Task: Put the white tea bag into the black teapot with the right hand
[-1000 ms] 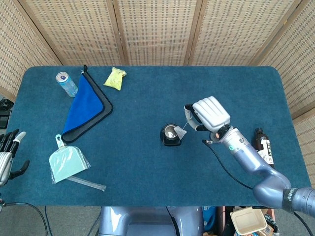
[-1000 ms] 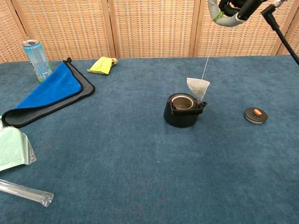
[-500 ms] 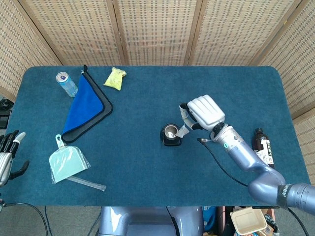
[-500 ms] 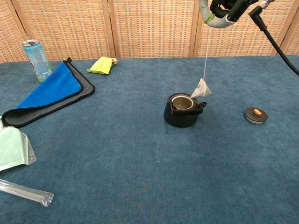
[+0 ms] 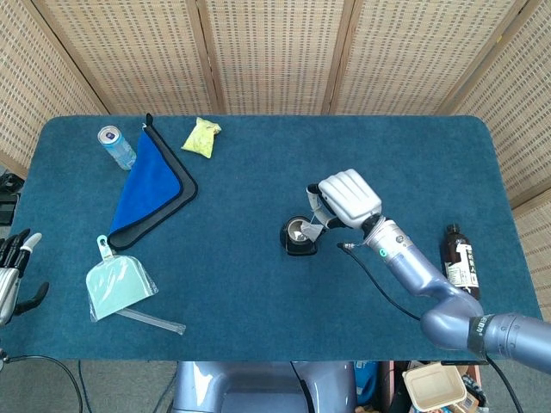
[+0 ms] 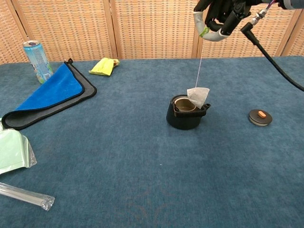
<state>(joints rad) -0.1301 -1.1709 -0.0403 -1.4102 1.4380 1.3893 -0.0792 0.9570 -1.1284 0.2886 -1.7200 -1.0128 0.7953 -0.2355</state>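
The black teapot [image 6: 186,113] [image 5: 299,236] stands lidless in the middle of the blue table. My right hand [image 6: 219,16] [image 5: 346,199] hovers above and just right of it, pinching the string of the white tea bag [image 6: 198,95]. The bag dangles at the pot's right rim, over the opening's edge; in the head view the tea bag [image 5: 313,228] is in plain sight beside the hand. My left hand [image 5: 12,274] hovers at the table's left edge, fingers apart, holding nothing.
The teapot lid [image 6: 260,117] lies right of the pot. A blue cloth [image 6: 50,92], a can [image 6: 38,60] and a yellow packet [image 6: 104,66] sit at the back left. A green dustpan [image 5: 119,287] and a clear tube [image 6: 26,195] lie front left. A brown bottle [image 5: 459,260] stands far right.
My right hand has moved left toward the teapot, carrying the hanging tea bag from beside the pot's right side to over its rim. The left hand has stayed put.
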